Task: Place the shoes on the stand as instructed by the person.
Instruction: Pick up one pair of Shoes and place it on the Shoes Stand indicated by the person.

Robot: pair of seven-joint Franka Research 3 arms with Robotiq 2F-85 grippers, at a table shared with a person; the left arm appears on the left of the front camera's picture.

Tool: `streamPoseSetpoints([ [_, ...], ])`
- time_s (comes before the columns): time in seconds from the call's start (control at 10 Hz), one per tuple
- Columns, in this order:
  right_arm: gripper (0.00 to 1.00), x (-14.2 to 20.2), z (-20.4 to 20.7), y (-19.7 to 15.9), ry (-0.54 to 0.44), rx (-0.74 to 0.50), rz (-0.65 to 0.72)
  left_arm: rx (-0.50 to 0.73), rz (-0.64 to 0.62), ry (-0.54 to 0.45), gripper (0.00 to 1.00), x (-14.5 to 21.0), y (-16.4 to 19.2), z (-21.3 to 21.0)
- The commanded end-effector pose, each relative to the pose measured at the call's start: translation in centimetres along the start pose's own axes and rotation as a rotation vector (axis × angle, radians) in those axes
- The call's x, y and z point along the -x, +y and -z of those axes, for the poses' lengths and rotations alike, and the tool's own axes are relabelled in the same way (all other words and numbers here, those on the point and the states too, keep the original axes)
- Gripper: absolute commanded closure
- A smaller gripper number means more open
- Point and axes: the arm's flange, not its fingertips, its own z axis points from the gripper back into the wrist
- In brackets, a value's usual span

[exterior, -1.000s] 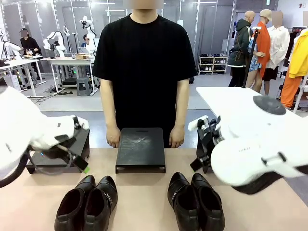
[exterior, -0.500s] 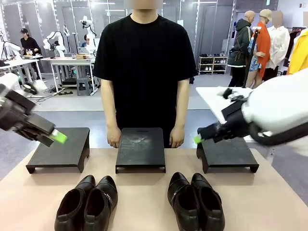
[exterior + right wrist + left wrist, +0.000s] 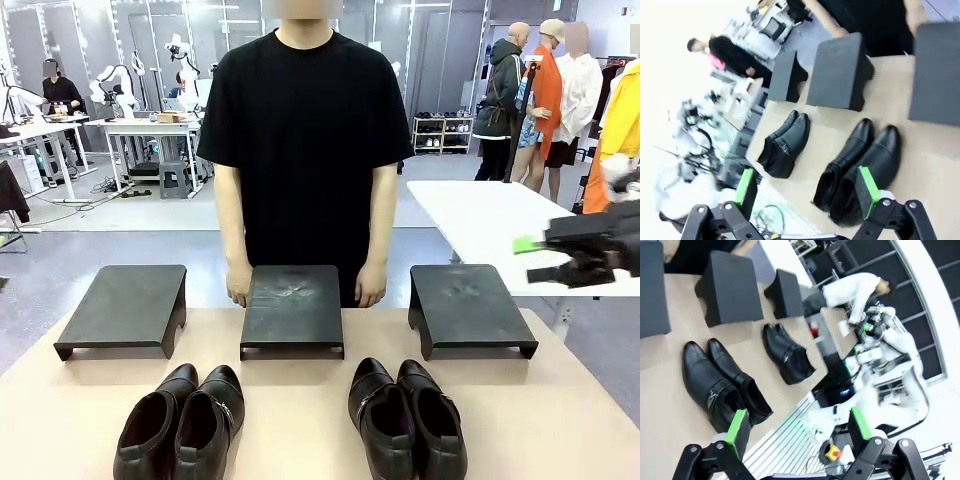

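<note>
My left fingers (image 3: 799, 424) are spread wide, and nothing sits between the green pads. From that wrist I look across the bench (image 3: 665, 410) at all four shoes.

I place everything by the middle stand (image 3: 292, 308). Well to its left on the bench is the left stand (image 3: 125, 308), black and low like the middle one. The left pair (image 3: 185, 418) lies nearer to me than the middle stand and off its left corner. Its two shoes touch side by side, toes aimed at the gap between the left and middle stands. A strip of bench lies between those toes and the stands.

The person (image 3: 305, 140) stands directly behind the middle stand, with one hand (image 3: 238, 283) at its far left corner and the other hand (image 3: 369, 284) at its far right corner.

The right pair (image 3: 405, 418) lies nearer to me than the middle stand and off its right corner. These shoes also touch, toes towards the gap before the right stand (image 3: 468, 308).

A white table (image 3: 470, 215) stands to the right of the middle stand and farther back. My right fingers (image 3: 529, 259) hang in the air past the right stand, in front of that table, pointing left. They are wide apart and hold nothing. From the right wrist, both pairs show beyond the open pads.
</note>
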Motion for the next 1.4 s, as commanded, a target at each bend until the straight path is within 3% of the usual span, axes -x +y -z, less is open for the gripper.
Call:
streamPoseSetpoints([
  [0.0, 0.0, 11.4, -4.5, -2.3, -0.059, 0.009, 0.11, 0.062, -0.042, -0.105, 0.0, 2.4, 2.7, -3.1],
  [0.4, 0.0, 17.0, -11.0, -3.0, -0.216, 0.02, 0.187, 0.083, -0.146, -0.36, 0.0, 8.7, 6.3, -9.9],
  [0.7, 0.0, 18.8, -12.3, -2.7, -0.261, 0.041, 0.195, 0.054, -0.192, -0.433, 0.0, 10.4, 6.8, -11.0],
  [0.8, 0.0, 18.6, -12.1, -2.7, -0.262, 0.064, 0.177, 0.046, -0.183, -0.432, 0.0, 10.3, 6.6, -11.0],
  [0.9, 0.0, 11.7, -20.4, -4.7, -0.263, 0.014, 0.219, 0.051, -0.211, -0.423, 0.0, 9.4, 7.9, -13.9],
  [1.3, 0.0, 11.7, -20.4, -4.7, -0.263, 0.014, 0.219, 0.051, -0.211, -0.423, 0.0, 9.4, 7.9, -13.9],
])
